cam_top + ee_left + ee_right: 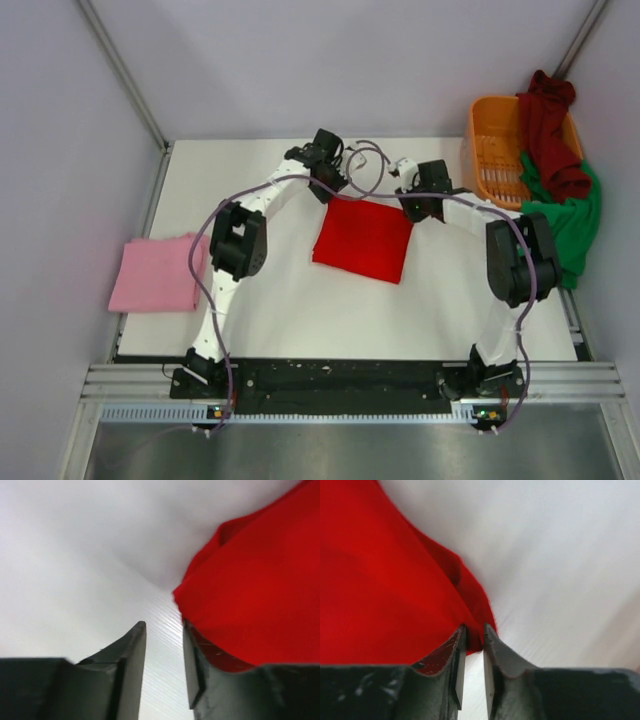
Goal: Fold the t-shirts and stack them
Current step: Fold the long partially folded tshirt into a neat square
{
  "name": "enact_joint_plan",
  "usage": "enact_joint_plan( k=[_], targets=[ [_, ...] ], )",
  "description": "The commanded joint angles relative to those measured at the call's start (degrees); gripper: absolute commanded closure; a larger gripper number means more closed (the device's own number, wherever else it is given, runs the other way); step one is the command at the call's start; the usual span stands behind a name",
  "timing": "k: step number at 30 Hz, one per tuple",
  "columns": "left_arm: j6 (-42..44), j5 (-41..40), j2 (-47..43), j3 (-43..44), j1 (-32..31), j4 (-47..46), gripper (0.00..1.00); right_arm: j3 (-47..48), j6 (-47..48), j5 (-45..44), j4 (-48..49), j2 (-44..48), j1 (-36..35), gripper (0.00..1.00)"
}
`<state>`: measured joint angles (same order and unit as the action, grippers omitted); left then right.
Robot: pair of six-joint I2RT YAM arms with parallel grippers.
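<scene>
— Where is the red t-shirt (362, 240)?
— It lies folded flat in the middle of the bench (300, 310). Both of your arms reach to its far edge, one at each far corner.

— What is my left end effector (164, 627) doing?
— Its two fingers are apart. You can see bare bench in the gap. The red cloth sits just beside the right-hand finger and covers a bit of it, but none is in the gap.

— And my right end effector (474, 630)?
— Its fingers are pinched close together. A corner of the red t-shirt sits between the tips.

— Where are the other shirts?
— The pink t-shirt (157, 274) lies folded at the left edge of the bench. The maroon t-shirt (550, 130) hangs over the rim of the orange basket (490, 150) at the far right. The green t-shirt (572, 225) hangs out over the basket's rim too.
</scene>
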<state>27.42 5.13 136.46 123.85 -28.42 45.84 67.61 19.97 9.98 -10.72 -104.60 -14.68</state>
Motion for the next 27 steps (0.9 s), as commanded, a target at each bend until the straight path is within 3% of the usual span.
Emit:
enact_joint_plan(
  k=[1, 4, 8, 10, 16, 19, 20, 23, 27],
  targets=[
    [-4.6, -8.0, -1.7, -1.3, 1.2, -9.4, 0.53, 6.8, -6.2, -12.3, -1.0, -4.3, 1.7, 0.78],
    [-6.7, -10.0, -1.6, 2.1, 1.5, -11.0, 0.42, 14.4, -10.1, -16.1, -6.8, -8.6, 2.0, 0.72],
    [-9.5, -8.4, -3.6, 4.5, 1.8, -8.6, 0.41, 21.2, -15.3, -18.0, -15.0, -9.6, 2.1, 0.69],
    [-12.5, -5.8, -7.4, 0.8, 1.9, -7.7, 0.42, 19.1, -18.5, -18.4, -14.9, -5.6, 2.2, 0.67],
    [-16.9, 11.5, -20.8, -19.8, 1.6, -12.7, 0.60, 6.3, -25.6, -14.0, -12.3, 8.9, 0.6, 0.63],
    [-17.8, 17.9, -20.5, -22.7, 0.9, -14.2, 0.68, -1.1, -27.8, -2.4, -6.0, 12.2, -0.9, 0.68],
    [-18.1, 17.9, -19.1, -21.7, 0.7, -13.9, 0.71, -2.2, -29.1, 0.2, -4.7, 11.8, -0.9, 0.73],
    [-19.5, 17.0, -12.7, -14.6, 0.7, -11.2, 0.74, 1.0, -30.5, -1.5, -5.2, 6.1, -0.8, 0.92],
    [-20.9, 13.3, -6.2, -8.1, 0.8, -9.8, 0.74, 5.0, -32.7, -3.2, -6.2, -0.9, 0.9, 1.00]
  ],
)
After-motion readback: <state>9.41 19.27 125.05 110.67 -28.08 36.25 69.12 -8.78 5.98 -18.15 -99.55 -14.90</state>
